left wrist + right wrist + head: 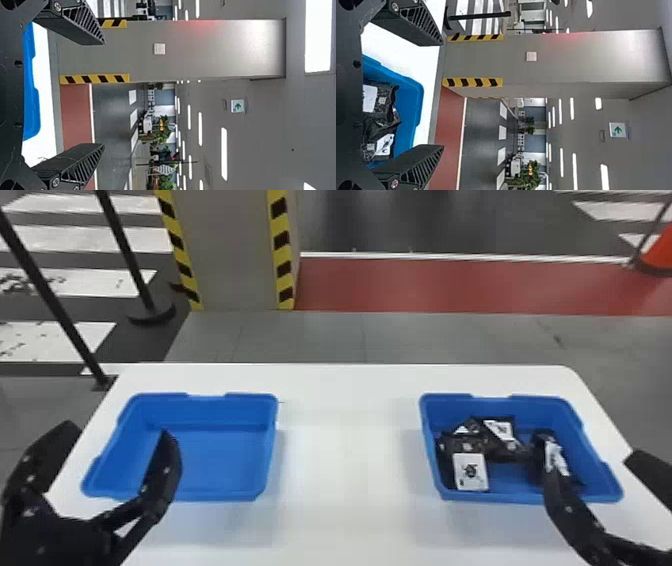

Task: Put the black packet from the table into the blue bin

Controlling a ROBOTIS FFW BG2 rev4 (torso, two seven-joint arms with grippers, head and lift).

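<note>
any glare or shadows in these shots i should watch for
head view: soft shadows on the white table beside the left blue bin and the right blue bin; left wrist view: bright ceiling light, pale sheen and red glow on the pillar; right wrist view: similar red glow on the pillar

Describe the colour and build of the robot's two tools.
The left tool and the right tool look alike: black, each with two wedge-shaped fingers that taper toward the tip, ladder-like slots along their sides, silvery screws near the base, and a dark body with round holes.
</note>
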